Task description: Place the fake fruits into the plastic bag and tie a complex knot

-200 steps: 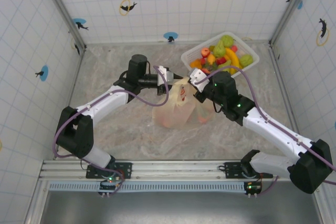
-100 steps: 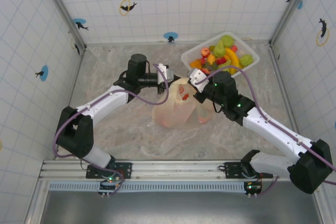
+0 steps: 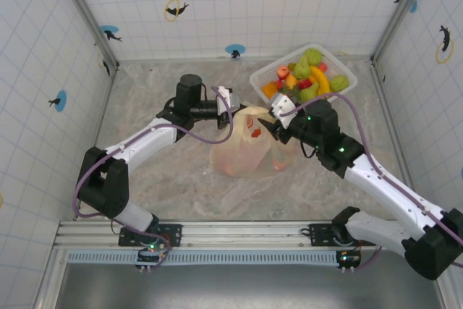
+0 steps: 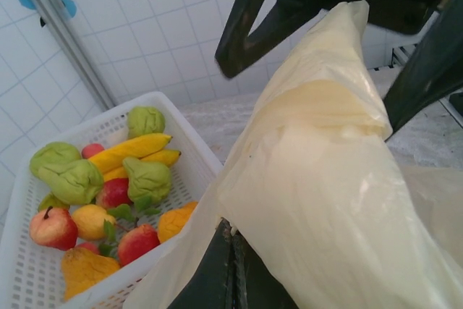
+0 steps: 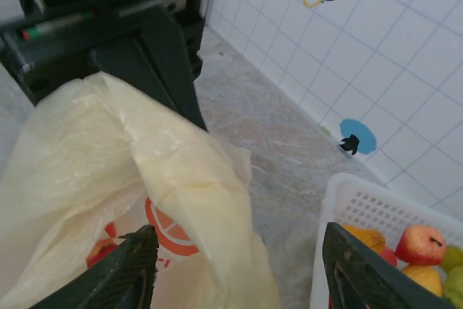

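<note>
The left gripper [image 3: 234, 109] reaches in from the left with its jaws pinched tight on a gathered fold at the top of the plastic bag [image 3: 242, 151], holding that edge lifted off the marbled table [image 3: 159, 179]. The bag's body sags below the pinch, toward the arms' bases, and a few reddish fake fruits [image 3: 228, 167] show through the film. From the pinch the lifted film runs rightward as a ridge, straight at the right gripper [image 3: 272, 125]. Its long axis therefore lies along the line between the two grippers. The right gripper faces it with its fingers [image 5: 130, 269] spread wide and clamping nothing. In its wrist view the ridge sits in the gap between them, and I cannot tell whether it touches either one. The right arm looks best placed to take the free edge, by closing across the ridge rather than along it. Just behind the right gripper stands the white lattice basket [image 3: 257, 79], which holds many more fruits. Filling looks unfinished, and no knot is formed yet.
</note>
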### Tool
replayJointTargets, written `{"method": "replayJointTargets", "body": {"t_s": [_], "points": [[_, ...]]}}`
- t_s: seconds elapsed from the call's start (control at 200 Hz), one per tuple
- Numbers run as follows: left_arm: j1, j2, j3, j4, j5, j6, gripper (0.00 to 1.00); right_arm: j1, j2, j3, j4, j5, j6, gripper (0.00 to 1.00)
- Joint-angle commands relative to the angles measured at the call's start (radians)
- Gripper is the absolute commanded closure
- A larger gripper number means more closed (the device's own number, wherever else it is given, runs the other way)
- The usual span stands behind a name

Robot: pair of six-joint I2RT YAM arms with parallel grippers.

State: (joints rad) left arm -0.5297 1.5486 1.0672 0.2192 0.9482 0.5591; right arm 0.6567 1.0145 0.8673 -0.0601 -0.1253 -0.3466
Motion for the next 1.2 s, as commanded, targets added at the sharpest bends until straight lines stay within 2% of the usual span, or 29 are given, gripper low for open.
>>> {"method": "replayJointTargets", "body": {"t_s": [0.0,0.16,0.255,0.31,0.39,0.57,0.671,0.806,0.881,1.191], "points": [[-0.007,-0.012,0.014,0.025,0.006,-0.053,1.00,-0.051,-0.101,0.025,-0.069,-0.046,0.157,0.25],[-0.006,-0.013,0.021,0.011,0.004,-0.139,1.00,-0.239,-0.238,0.034,-0.161,-0.277,0.430,0.14],[-0.007,0.000,0.042,-0.034,0.003,-0.157,1.00,-0.359,-0.290,-0.020,-0.115,-0.445,0.646,0.14],[-0.006,0.006,0.052,-0.054,0.002,-0.165,1.00,-0.407,-0.305,-0.060,-0.032,-0.543,0.775,0.17],[-0.007,0.010,0.057,-0.062,0.008,-0.171,1.00,-0.427,-0.318,-0.112,0.026,-0.618,0.891,0.20],[-0.007,0.009,0.061,-0.062,0.009,-0.171,1.00,-0.406,-0.340,-0.282,0.245,-0.645,1.060,0.21],[-0.007,0.013,0.062,-0.061,0.011,-0.175,1.00,-0.353,-0.327,-0.363,0.384,-0.605,1.083,0.21],[-0.006,0.011,0.065,-0.061,0.011,-0.179,1.00,-0.298,-0.267,-0.370,0.427,-0.581,1.024,0.21],[-0.007,0.010,0.066,-0.061,0.011,-0.178,1.00,-0.280,-0.226,-0.362,0.463,-0.576,1.009,0.26],[-0.007,0.009,0.064,-0.063,0.014,-0.177,1.00,-0.252,-0.128,-0.291,0.455,-0.561,0.925,0.33]]}}
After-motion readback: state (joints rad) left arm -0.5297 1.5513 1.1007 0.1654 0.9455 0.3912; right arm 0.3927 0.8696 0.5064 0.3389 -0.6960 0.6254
